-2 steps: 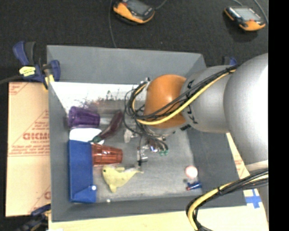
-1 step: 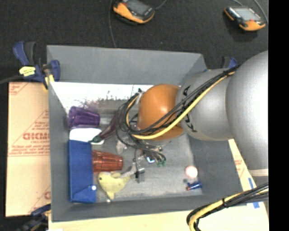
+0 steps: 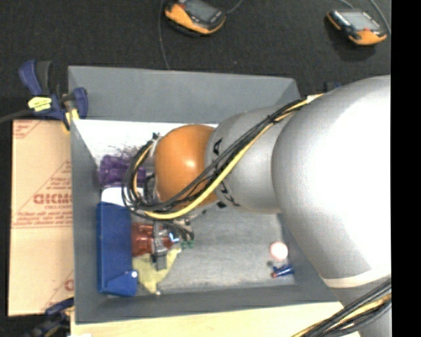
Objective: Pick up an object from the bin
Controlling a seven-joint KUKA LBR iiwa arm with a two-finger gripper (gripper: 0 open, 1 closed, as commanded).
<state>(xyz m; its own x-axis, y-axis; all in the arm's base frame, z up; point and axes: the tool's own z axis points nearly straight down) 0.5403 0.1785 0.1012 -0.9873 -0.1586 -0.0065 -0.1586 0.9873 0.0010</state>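
— Where was the end effector point(image 3: 160, 249)?
— Low at the bin's point(image 3: 197, 99) left side, right beside a red-brown lump point(image 3: 140, 239), next to the blue pad point(image 3: 112, 243), I guessed to reach it. Wide or narrow, I couldn't tell

Count of visible items, by kind:

- Grey metal bin point(image 3: 184, 92): one.
- Blue flat pack point(image 3: 113, 243), along the left wall: one.
- Purple item point(image 3: 112, 168), kind not determinable: one.
- White item point(image 3: 113, 195), partly hidden: one.
- Red-brown item point(image 3: 141, 239): one.
- Pale yellow item point(image 3: 152, 279): one.
- Small white-pink ball point(image 3: 279, 250): one.
- Small blue-and-red item point(image 3: 283, 270): one.
- Orange-and-black devices, outside the bin: two, a left device point(image 3: 195, 14) and a right device point(image 3: 356, 27).
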